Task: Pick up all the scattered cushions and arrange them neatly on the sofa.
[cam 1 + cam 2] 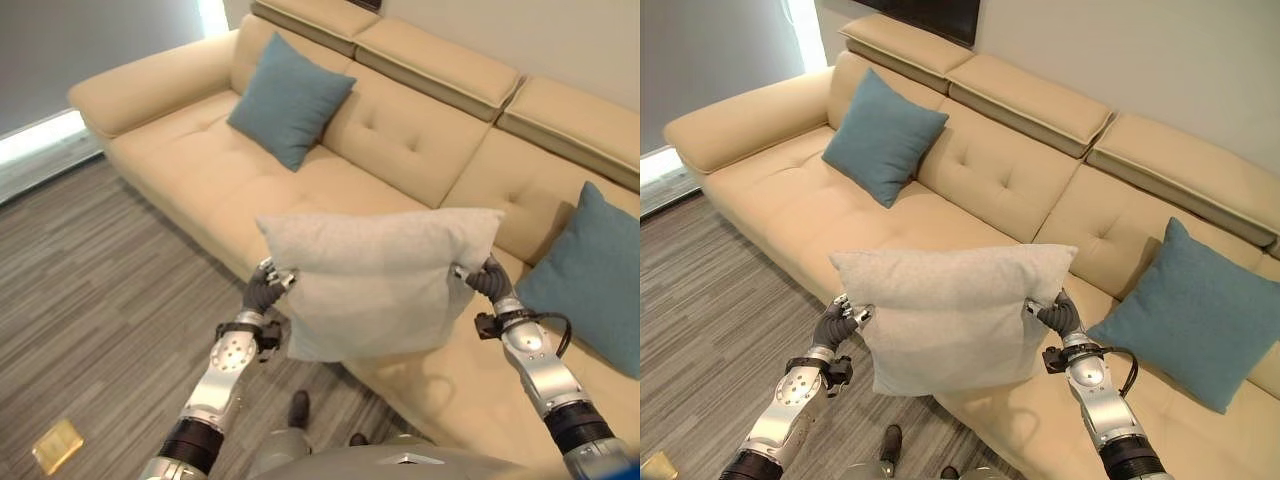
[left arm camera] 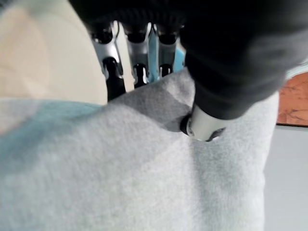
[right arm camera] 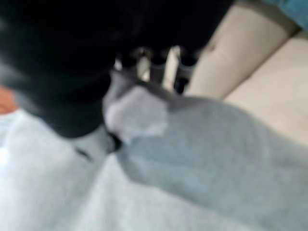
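Observation:
A light grey cushion [image 1: 380,280] hangs upright in the air in front of the beige sofa [image 1: 200,170], above its front edge. My left hand [image 1: 266,287] pinches its left side and my right hand [image 1: 487,278] pinches its right side. In the left wrist view the fingers [image 2: 111,72] and thumb [image 2: 204,126] are closed on the grey cloth [image 2: 120,168]. The right wrist view likewise has grey cloth [image 3: 202,159] caught under the thumb. A blue cushion [image 1: 288,98] leans on the sofa's back at the left. Another blue cushion [image 1: 585,275] leans at the right.
The sofa's middle seat [image 1: 1080,230] lies bare between the two blue cushions. Grey striped floor [image 1: 100,300] spreads to the left of the sofa. A small tan object [image 1: 57,445] lies on the floor at the lower left. A wall [image 1: 1160,50] rises behind the sofa.

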